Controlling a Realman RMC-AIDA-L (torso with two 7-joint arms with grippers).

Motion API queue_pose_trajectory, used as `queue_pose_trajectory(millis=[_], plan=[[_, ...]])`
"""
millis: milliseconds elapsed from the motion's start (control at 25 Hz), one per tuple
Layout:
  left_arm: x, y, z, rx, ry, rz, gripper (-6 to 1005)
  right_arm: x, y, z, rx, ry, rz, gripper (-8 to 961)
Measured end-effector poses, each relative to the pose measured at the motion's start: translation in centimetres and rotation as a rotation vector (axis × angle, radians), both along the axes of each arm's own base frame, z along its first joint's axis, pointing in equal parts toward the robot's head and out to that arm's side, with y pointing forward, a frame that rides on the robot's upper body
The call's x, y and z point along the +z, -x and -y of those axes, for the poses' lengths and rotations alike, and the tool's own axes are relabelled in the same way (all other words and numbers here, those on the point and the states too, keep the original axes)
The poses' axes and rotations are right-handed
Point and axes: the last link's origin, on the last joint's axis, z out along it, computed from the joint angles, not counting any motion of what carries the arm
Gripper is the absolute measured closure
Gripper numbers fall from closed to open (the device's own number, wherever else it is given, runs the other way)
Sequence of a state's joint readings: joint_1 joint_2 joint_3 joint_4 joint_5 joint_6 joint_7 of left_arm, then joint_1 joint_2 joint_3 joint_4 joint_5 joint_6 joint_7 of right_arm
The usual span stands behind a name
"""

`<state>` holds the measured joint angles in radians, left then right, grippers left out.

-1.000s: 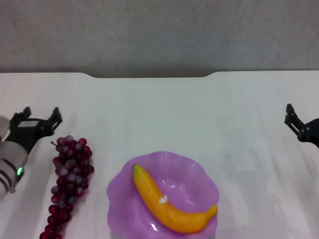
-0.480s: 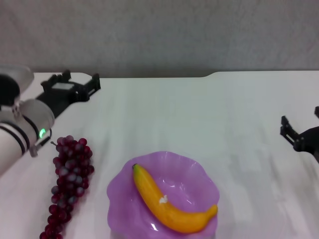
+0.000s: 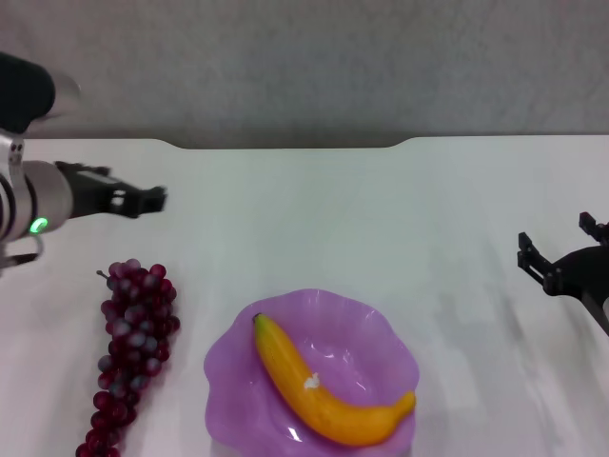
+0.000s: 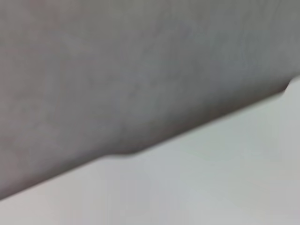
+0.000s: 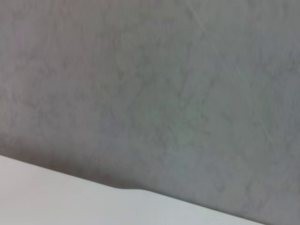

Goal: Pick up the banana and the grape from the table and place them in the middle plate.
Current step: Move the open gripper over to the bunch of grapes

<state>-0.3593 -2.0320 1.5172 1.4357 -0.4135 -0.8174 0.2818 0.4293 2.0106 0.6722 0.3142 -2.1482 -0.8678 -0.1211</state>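
Near the front edge of the white tabletop (image 3: 314, 209), the middle plate (image 3: 376, 328), translucent purple with a wavy rim, holds the banana (image 3: 319, 390), which lies diagonally across its bowl with the dark green tip toward the far left and the blunt end touching the right rim. Just beside the plate on the robot's left, apart from its rim, the grape (image 3: 133, 347) lies flat on the bare surface as 1 long bunch of dark red-purple berries, its short stem at the far end and its narrow end running off the near edge of the head view. Above and beyond the bunch, the left tool (image 3: 152, 200) hangs over the tabletop, pointing toward the middle, clear of the fruit; seen edge-on, its fingers cannot be told as spread or closed. At the far right, the right tool (image 3: 557, 252) hangs well above the tabletop's right side, well apart from the plate, its 2 black fingers spread with a plain gap between them and nothing held. Both wrist views show only a strip of the tabletop (image 4: 197, 187) with the shallow notch in its far edge and the grey wall (image 5: 154, 93) behind it.
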Motion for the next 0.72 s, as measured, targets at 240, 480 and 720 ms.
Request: queue_pose_trajectory(millis=[240, 480, 720], plan=[[0.3, -1.7, 2.4, 0.094, 0.114, -0.182, 214, -0.1, 0.0, -0.2, -0.005, 0.007, 0.001, 64], [-0.8, -1.0, 3.4, 0.175, 0.237, -0.240, 214, -0.2, 0.1, -0.2, -0.008, 0.010, 0.001, 65], [-2.7, -0.4, 3.5, 0.211, 0.306, -0.242, 214, 0.0, -0.1, -0.2, -0.013, 0.005, 0.004, 65]])
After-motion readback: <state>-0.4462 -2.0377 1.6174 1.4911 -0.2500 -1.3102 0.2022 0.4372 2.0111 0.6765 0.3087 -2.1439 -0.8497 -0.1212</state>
